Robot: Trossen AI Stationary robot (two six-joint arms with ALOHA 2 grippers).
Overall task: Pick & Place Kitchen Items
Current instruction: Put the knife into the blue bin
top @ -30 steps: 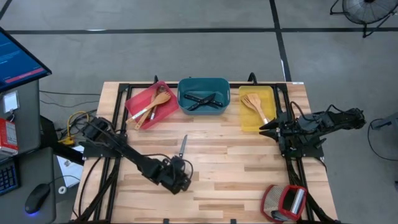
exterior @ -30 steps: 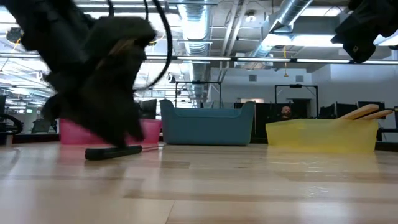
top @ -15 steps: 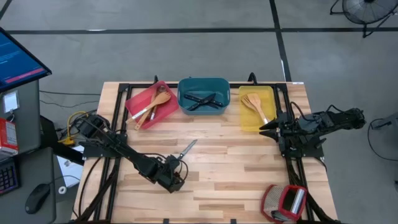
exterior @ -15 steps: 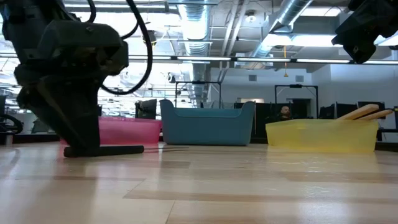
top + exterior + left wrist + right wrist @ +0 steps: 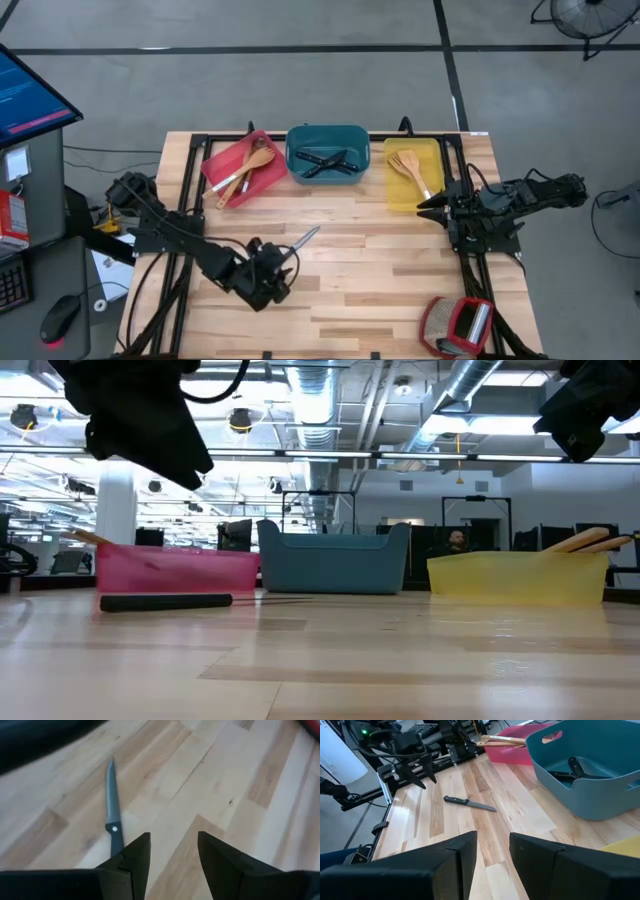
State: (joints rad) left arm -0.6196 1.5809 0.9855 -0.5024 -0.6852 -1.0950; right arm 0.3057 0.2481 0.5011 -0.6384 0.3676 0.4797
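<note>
1 black-handled knife (image 5: 303,239) lies flat on the worktop (image 5: 380,290), near its middle. The left gripper (image 5: 283,262) hangs just beside its handle, fingers parted, holding nothing. The right gripper (image 5: 424,207) waits beside the yellow tray (image 5: 392,195), fingers apart and also without a load.

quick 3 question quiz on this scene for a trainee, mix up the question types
1. True or false: the knife on the table is gripped by the left end effector.
2. Which tray holds black-handled knives? A red B teal C yellow
3. Fill in: the right end effector waits beside the ____ tray.

Key
1. False; it lies free on the wood, fingers open and clear of it.
2. B, the teal tray.
3. Yellow.
</note>
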